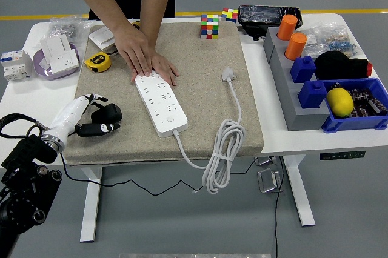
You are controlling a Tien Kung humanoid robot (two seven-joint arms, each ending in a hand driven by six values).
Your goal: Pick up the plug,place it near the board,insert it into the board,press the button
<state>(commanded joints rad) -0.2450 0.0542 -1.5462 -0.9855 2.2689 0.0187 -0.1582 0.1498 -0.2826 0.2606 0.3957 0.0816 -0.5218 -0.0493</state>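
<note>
Meanwhile the person's 2 hands [147,59] pin the board [161,103] steady; left hand [96,117], fingers loosely curled, holds nothing. Plug [228,75] lies left of the board, between the left hand's fingers.

— What sits along the table's [24,95] left edge?
— A tape measure [97,61] and a purple bowl [53,64].
— And the right?
— Two orange cylinders [291,35], a lemon [339,102] in a blue bin [357,122]; a Rubik's cube [210,26] at the far edge.
</note>
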